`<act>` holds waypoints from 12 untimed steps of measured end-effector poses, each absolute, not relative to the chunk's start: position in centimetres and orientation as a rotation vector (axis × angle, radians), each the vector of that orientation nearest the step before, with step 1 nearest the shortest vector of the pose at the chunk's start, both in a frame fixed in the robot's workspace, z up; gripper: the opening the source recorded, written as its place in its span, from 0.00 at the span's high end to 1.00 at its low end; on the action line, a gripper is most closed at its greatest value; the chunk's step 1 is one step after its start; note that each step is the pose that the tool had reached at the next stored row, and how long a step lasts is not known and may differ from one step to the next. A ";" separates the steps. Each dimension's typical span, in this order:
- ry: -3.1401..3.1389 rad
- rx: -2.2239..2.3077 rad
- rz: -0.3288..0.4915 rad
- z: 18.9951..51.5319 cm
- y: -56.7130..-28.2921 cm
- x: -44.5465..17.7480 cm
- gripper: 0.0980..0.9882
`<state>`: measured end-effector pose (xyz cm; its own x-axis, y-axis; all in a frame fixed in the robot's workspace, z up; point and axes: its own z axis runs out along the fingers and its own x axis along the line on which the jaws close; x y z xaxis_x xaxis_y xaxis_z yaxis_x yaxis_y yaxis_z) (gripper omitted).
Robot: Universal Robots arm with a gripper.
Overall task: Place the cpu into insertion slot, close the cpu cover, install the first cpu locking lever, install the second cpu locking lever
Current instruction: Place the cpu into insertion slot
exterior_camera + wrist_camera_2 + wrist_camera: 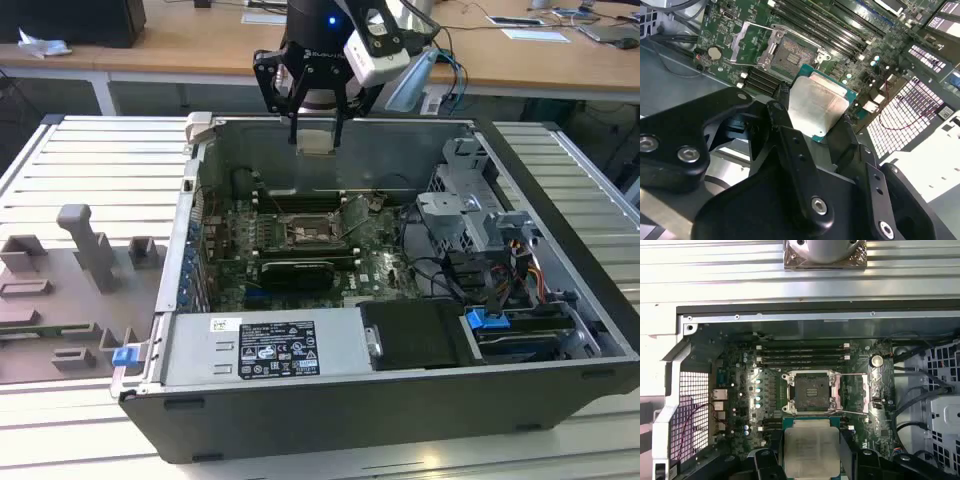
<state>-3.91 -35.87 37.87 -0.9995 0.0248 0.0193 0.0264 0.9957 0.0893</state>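
My gripper (316, 132) hangs over the motherboard of the open computer case, shut on the cpu (316, 141). The pale silver face of the cpu (816, 104) shows between the black fingers (785, 125) in both wrist views, with its green edge visible. Below and ahead on the motherboard lies the insertion slot (810, 392), a dark square with a silver rim and nothing in it. The cpu cover (853, 393) is swung open beside the slot, with thin wire levers along it. In the exterior view the insertion slot (309, 232) sits mid-board, well below the cpu.
The case walls (200, 190) ring the motherboard. Memory slots (802, 354) lie beyond the slot. A power supply (265, 350) fills the front of the case, and a drive cage with cables (480, 215) stands on the exterior view's right. A grey fixture plate (80, 280) rests outside on the left.
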 end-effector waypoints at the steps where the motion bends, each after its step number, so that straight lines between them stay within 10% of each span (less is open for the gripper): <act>1: -3.120 -0.041 -0.140 37.9 -35.9 -3.9 0.50; 12: -3.120 -0.069 -0.140 37.9 -35.9 -3.9 0.50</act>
